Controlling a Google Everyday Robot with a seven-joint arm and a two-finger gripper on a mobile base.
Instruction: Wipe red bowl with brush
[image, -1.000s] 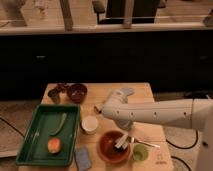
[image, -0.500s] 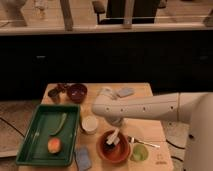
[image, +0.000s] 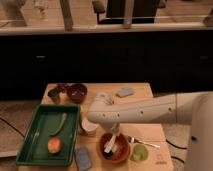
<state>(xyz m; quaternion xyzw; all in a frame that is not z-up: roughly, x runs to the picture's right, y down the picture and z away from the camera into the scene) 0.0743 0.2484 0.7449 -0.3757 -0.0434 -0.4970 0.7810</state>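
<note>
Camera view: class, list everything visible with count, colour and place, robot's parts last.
table: one, pale wood, centre
red bowl: one, orange-red, table's near edge
brush: one, pale handle, dark head, in red bowl
maroon bowl: one, dark red, far left
dark object: one, brownish, beside maroon bowl
white cup: one, white, beside tray
tray: one, green, table's left
long vegetable: one, green, in tray
round item: one, orange, in tray
pad: one, grey-blue, near edge
flat item: one, grey-blue, far side
green cup: one, pale green, right of red bowl
thin utensil: one, pale, by green cup
arm: one, white, from right
pincer: one, pale, above red bowl
</note>
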